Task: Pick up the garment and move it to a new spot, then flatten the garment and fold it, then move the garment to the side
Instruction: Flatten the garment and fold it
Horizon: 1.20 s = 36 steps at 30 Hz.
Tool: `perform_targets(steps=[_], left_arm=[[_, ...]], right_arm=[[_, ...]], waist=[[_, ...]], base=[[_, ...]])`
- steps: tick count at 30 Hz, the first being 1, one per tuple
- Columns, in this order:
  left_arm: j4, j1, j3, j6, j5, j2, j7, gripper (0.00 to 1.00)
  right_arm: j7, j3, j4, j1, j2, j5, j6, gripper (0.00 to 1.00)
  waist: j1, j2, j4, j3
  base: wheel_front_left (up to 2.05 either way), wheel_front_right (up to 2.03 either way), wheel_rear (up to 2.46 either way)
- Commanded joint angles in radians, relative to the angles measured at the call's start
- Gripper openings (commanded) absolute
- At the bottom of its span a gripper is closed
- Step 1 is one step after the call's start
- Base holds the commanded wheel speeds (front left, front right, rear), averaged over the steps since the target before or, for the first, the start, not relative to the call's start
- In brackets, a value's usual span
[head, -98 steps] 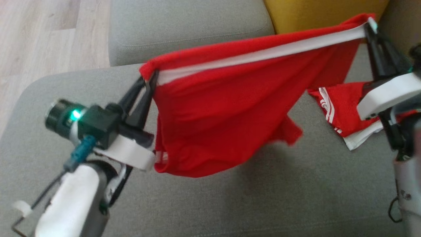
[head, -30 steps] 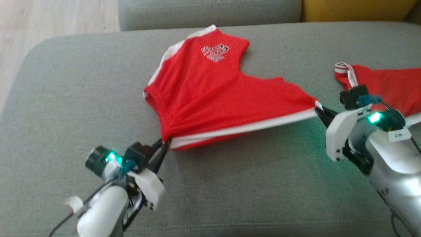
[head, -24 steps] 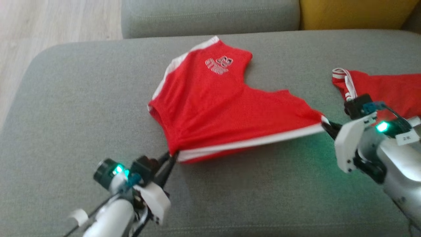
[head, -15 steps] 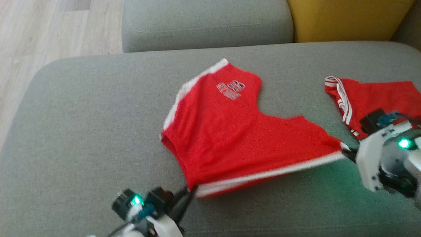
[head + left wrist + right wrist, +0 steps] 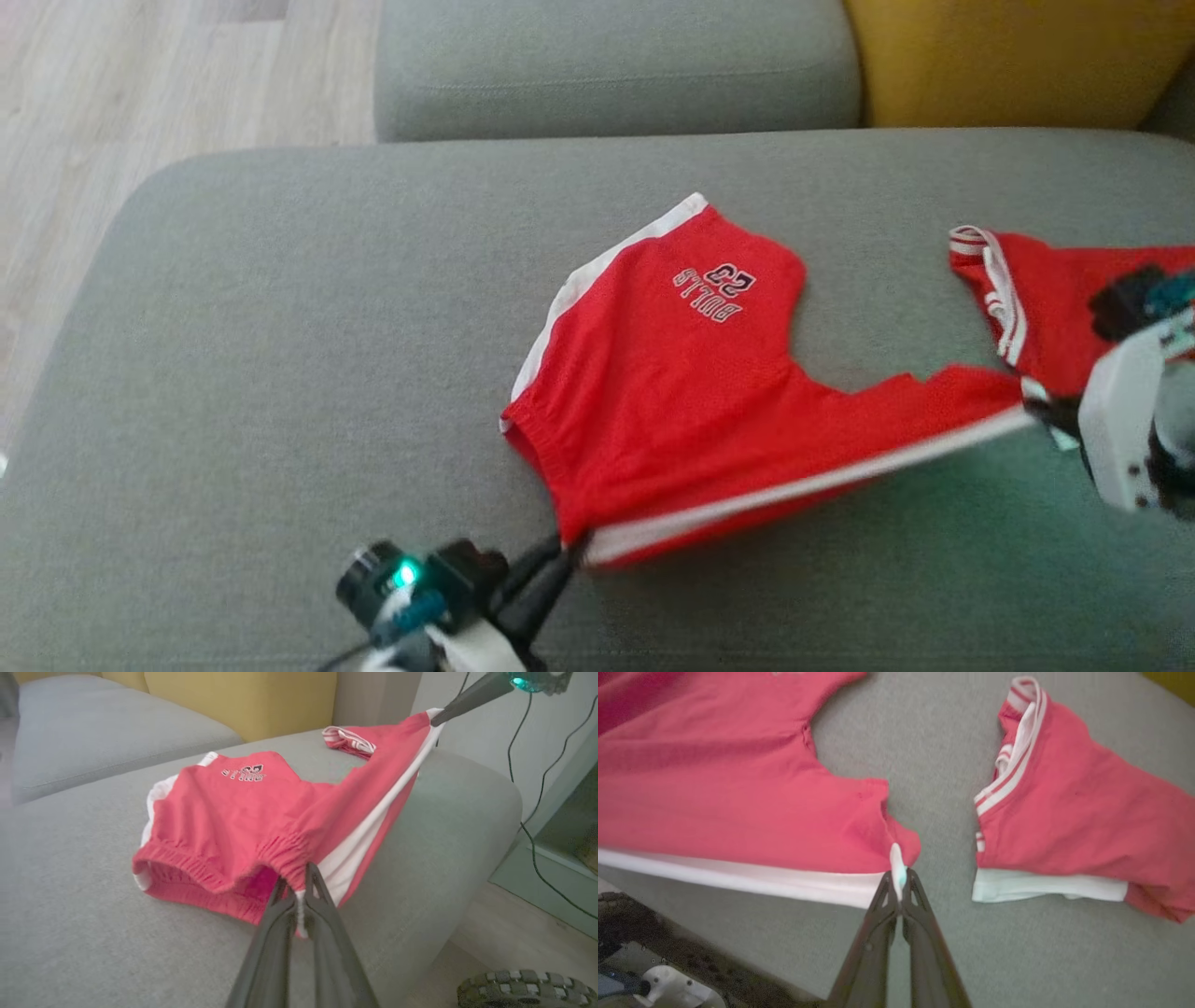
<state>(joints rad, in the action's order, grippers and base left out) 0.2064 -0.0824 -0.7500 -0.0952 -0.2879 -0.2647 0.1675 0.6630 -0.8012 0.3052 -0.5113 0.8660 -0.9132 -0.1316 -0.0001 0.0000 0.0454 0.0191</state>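
Note:
The garment (image 5: 691, 392) is a pair of red shorts with white side stripes and a printed number. It lies spread on the grey couch seat (image 5: 280, 373), its near edge stretched taut between both grippers. My left gripper (image 5: 569, 549) is shut on the waistband corner (image 5: 299, 884) at the lower middle of the head view. At the right, my right gripper (image 5: 1038, 411) is shut on the white-striped hem corner (image 5: 897, 865). In the left wrist view the garment (image 5: 243, 816) shows its elastic waistband bunched toward the fingers.
A second red garment with white trim (image 5: 1036, 299) lies folded at the right, close to my right gripper (image 5: 1064, 826). A yellow cushion (image 5: 1008, 56) and a grey seat cushion (image 5: 616, 56) stand behind. Wooden floor (image 5: 112, 112) lies past the couch's left edge.
Both grippers have lowered the held edge, and the shorts have settled flatter on the seat. The camera view has shifted too.

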Motion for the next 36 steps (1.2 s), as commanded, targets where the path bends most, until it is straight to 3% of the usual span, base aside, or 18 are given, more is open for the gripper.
perform_targets(steps=[1,8,19,28,36], left_arm=[[-0.038,-0.083,0.06,0.013,-0.012,-0.011,0.002,0.0],[-0.011,-0.243,0.078,0.011,0.008,0.031,0.025,0.0],[0.143,-0.438,0.041,-0.01,0.037,0.14,0.079,0.0],[0.237,-0.52,0.015,-0.022,0.027,0.199,0.094,0.0],[0.229,-0.536,0.023,-0.024,0.021,0.213,0.094,0.0]], right_arm=[[0.008,0.049,-0.012,-0.061,0.014,0.013,0.001,0.0],[0.055,0.154,0.038,-0.231,-0.08,0.082,0.001,0.0],[0.154,0.212,0.236,-0.474,-0.194,0.165,0.001,0.0],[0.197,0.187,0.36,-0.625,-0.245,0.235,0.001,0.0],[0.203,0.095,0.381,-0.683,-0.237,0.263,0.001,0.0]], waist=[[0.0001,0.0,0.03,-0.033],[0.0001,0.0,0.126,-0.159],[0.0001,0.0,0.245,-0.304],[0.0001,0.0,0.322,-0.385],[0.0001,0.0,0.356,-0.43]], base=[[0.0,0.0,0.0],[0.0,0.0,0.0],[0.0,0.0,0.0],[0.0,0.0,0.0],[0.0,0.0,0.0]])
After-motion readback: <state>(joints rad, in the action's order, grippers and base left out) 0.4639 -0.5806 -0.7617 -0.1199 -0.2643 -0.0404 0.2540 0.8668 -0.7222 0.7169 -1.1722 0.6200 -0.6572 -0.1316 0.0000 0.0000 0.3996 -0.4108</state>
